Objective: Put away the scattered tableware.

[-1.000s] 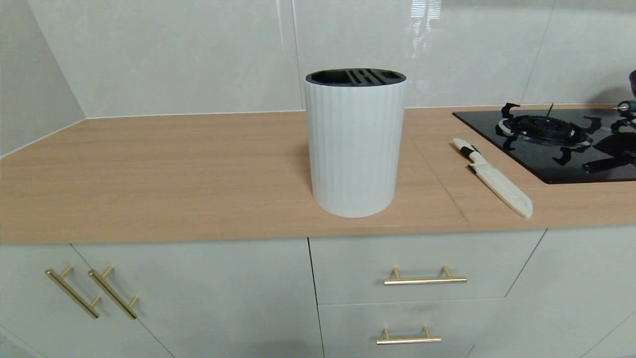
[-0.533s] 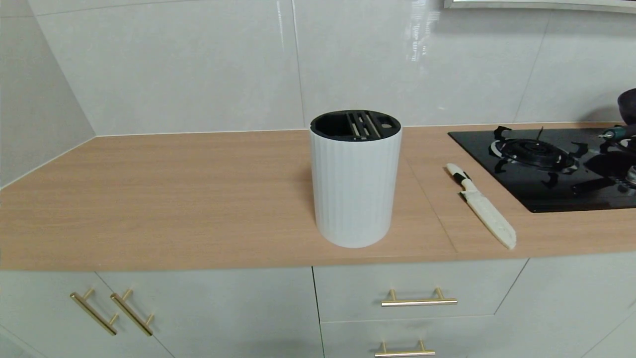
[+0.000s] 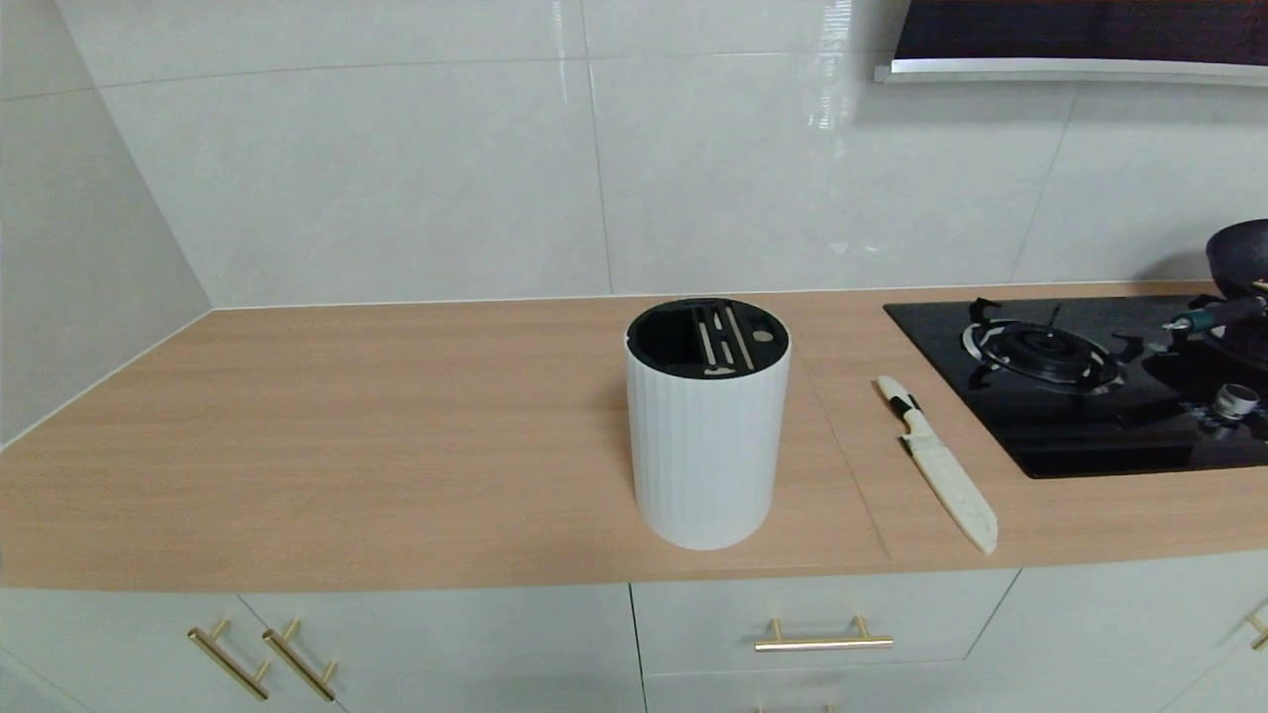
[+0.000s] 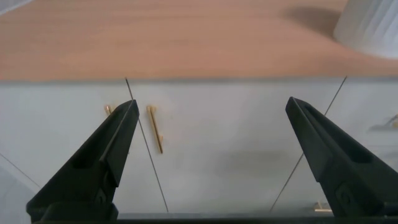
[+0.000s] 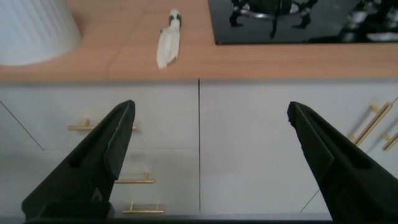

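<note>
I take the head view as my dial, with 12 o'clock toward the tiled wall and 6 o'clock toward me. The white ribbed holder (image 3: pixel 708 446) stands upright near the middle of the wooden countertop (image 3: pixel 347 426), close to its front edge. Its black slotted insert faces up.

The knife (image 3: pixel 936 463) lies flat on the counter at about 3 o'clock from the holder, apart from it, between the holder and the black gas hob (image 3: pixel 1080 396). Its handle, white with a black band, points to roughly 11 o'clock. The pale blade runs to about 5 o'clock, and its tip is near the counter's front edge. At 2 o'clock on the hob sits a burner (image 3: pixel 1040 349), and a dark pan (image 3: pixel 1243 255) shows at the far 3 o'clock edge. A range hood (image 3: pixel 1070 45) hangs at 1 o'clock.

My left gripper (image 4: pixel 211 102) is spread wide with nothing between its fingers. It sits below counter level and faces the pale cabinet fronts, where two gold door handles (image 4: pixel 155 127) show. The base of the holder (image 4: pixel 370 28) is visible on the counter beyond it.

My right gripper (image 5: pixel 211 106) is also spread wide and holds nothing. It too is level with the cabinets, where gold drawer pulls (image 5: pixel 84 126) show. From this wrist I see the knife (image 5: pixel 169 43) on the counter above the cabinet fronts, with the holder (image 5: pixel 31 28) to one side of it and the hob (image 5: pixel 298 22) to the other.
</note>
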Controlling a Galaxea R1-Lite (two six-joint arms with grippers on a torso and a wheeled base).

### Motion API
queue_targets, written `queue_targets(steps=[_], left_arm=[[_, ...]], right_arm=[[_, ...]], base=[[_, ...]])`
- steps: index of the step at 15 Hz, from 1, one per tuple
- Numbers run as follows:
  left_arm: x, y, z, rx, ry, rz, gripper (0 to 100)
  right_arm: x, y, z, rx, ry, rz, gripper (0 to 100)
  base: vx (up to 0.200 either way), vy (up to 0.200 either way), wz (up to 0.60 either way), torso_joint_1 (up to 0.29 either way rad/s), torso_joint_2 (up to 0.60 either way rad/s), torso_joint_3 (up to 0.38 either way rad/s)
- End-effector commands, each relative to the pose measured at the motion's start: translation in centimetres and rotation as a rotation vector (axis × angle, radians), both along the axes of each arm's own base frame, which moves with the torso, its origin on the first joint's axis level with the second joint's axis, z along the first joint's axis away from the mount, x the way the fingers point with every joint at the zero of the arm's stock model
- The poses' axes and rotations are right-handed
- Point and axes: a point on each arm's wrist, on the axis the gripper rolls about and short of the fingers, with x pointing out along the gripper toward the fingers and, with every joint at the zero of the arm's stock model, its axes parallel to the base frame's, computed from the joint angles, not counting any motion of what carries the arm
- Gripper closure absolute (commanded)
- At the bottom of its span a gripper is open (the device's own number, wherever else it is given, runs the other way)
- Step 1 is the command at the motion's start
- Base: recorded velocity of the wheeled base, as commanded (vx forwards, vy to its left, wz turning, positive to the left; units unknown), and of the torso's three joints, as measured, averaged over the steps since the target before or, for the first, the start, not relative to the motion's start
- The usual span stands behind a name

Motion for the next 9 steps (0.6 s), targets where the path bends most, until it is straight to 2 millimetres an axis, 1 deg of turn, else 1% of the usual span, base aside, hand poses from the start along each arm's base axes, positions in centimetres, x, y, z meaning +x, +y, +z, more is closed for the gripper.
queue_targets(steps=[1, 9], left_arm=[[0.0, 0.0, 0.0, 0.0, 0.001, 0.001, 0], [0.0, 0.0, 0.0, 0.0, 0.001, 0.001, 0]], right_arm=[[0.01, 0.0, 0.0, 0.0, 0.001, 0.002, 0], [0.01, 0.0, 0.0, 0.0, 0.001, 0.0, 0]], base=[[0.0, 0.0, 0.0, 0.251, -0.55, -0.295], [0.0, 0.0, 0.0, 0.267, -0.57, -0.312]])
